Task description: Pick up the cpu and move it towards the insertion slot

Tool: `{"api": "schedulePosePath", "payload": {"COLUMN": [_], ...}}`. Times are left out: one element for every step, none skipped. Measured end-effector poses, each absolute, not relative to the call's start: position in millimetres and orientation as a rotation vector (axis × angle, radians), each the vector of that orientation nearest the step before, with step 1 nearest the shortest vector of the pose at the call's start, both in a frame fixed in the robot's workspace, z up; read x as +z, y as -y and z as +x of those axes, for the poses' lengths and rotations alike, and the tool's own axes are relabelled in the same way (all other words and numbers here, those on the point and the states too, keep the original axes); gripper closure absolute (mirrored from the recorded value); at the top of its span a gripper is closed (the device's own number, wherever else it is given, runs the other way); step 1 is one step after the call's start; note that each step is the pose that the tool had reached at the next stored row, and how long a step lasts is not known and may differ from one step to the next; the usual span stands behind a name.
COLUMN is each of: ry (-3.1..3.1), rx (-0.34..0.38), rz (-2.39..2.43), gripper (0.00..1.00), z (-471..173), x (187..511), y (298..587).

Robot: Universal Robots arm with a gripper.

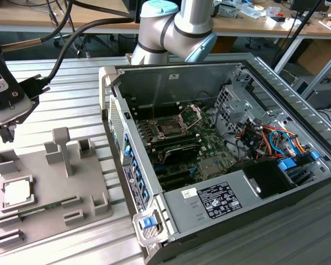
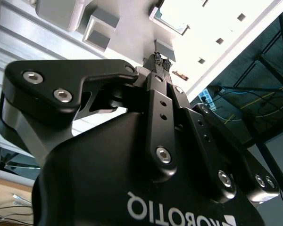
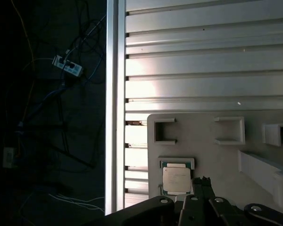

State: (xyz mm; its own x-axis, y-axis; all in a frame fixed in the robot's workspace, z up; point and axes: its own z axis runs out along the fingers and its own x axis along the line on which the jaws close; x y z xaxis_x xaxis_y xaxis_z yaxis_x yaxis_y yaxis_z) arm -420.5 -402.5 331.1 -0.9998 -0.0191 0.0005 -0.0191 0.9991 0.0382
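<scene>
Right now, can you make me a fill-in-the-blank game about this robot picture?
The cpu lies on the gray ___. The hand hovers near it, holding ___. The insertion slot sits inside the open computer ___.
Missing words: tray; nothing; case.

A robotics lab: cluttered workbenches (image 1: 248, 25), an opened computer case (image 1: 171, 83) on a slatted aluminium table (image 1: 71, 94).

cpu (image 1: 16, 193) flat in grey jig (image 1: 49, 187); insertion slot (image 1: 169, 128) w/ bracket up.
</scene>
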Motion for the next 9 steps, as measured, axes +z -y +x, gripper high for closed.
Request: {"api": "schedulePosePath", "payload": {"ry": [3.140,3.140,3.140,3.140,3.140,3.140,3.140,3.140,3.140], "rx": [-0.060,-0.060,-0.060,-0.060,-0.060,-0.060,-0.060,-0.060,-0.060], "rz": [0.030,0.030,0.030,0.030,0.030,0.030,0.030,0.030,0.030], "gripper": [0.89,0.89,0.89,0.89,0.89,0.89,0.89,0.89,0.89], "z": [-420.5,-420.5,-420.6,-420.6,-420.6,-420.6,-420.7,-420.8,-420.8], "x": [330.9,330.6,330.4,330.2,330.0,329.9,329.5,329.3,329.1], "y": [402.6,402.6,402.6,402.6,402.6,402.6,402.6,402.6,402.6]}}
